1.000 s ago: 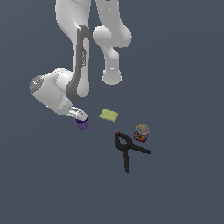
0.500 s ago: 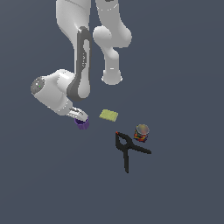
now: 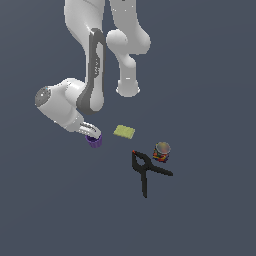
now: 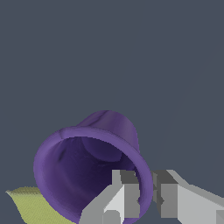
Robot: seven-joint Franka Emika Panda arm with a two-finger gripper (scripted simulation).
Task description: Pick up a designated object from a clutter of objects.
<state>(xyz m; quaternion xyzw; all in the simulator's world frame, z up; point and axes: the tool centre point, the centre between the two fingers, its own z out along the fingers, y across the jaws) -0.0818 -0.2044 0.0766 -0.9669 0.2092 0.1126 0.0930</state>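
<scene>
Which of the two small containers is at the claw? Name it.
The purple cup, with the claw closed across its rim. The multicoloured can stands apart, beside the black clamp.

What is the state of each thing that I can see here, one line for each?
purple cup: rim wall between the fingers.
gripper: at the cup, fingers astride its rim.
yellow-green pad: lying flat, untouched.
black clamp: lying flat, untouched.
multicoloured can: upright, beside the clamp.
</scene>
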